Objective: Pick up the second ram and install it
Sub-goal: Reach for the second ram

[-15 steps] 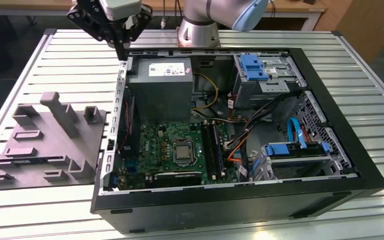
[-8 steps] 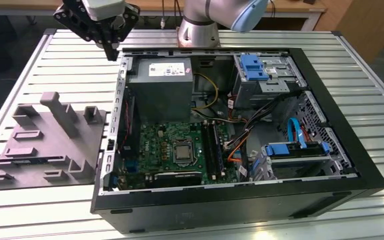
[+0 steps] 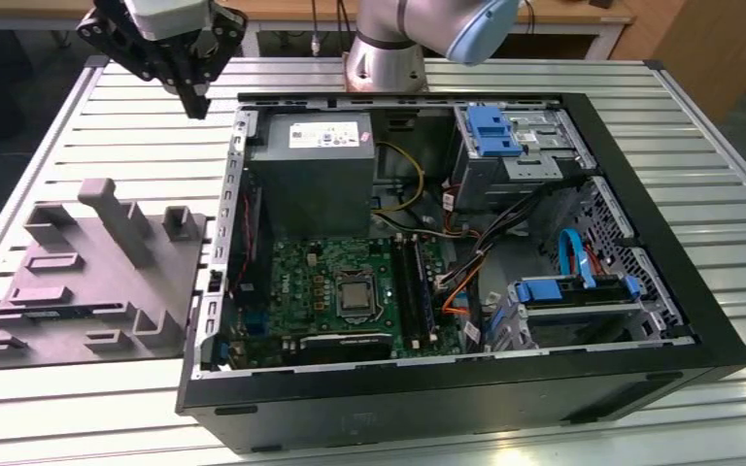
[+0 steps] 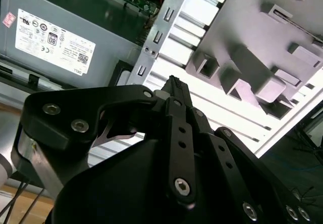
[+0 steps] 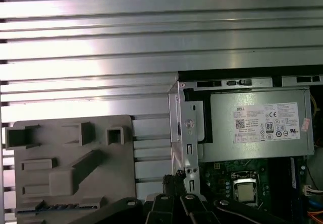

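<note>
Grey plastic tray (image 3: 166, 301) in the lower left of the exterior view carries what we judge is the second ram (image 3: 62, 313), a thin strip lying crosswise. The hand (image 3: 195, 105), upper left, is pinched together, empty, well apart from it.

You find the second ram (image 3: 69, 313) on the exterior view's left, well apart from the open case (image 3: 684, 291). It seems to stand on edge in a slot of the grey tray (image 3: 179, 291), showing as a thin dark strip with bluish flecks. In the first wrist view it (image 5: 65, 204) reads as a narrow, toothed dark line across the tray.
</note>
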Available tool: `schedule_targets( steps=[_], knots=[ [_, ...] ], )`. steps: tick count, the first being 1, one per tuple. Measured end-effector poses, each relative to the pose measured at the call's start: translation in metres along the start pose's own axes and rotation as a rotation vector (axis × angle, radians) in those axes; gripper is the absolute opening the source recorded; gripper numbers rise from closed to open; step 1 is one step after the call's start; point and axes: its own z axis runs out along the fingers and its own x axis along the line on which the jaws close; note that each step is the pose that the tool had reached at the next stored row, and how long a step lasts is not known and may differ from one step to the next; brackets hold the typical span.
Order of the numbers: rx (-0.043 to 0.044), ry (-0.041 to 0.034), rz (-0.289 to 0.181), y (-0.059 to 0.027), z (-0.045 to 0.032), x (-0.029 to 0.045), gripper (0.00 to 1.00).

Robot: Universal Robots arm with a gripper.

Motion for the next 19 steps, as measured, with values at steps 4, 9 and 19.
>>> schedule_targets(
  steps=[4,9,19],
  knots=[
    [-0.0001,-0.0008,0.000,-0.0007,-0.0002,0.0089,0.10],
    [-0.0001,-0.0016,0.000,-0.0014,-0.0006,0.0188,0.10],
    [-0.0002,-0.0029,0.000,-0.0029,-0.0011,0.0389,0.10]
  ],
)
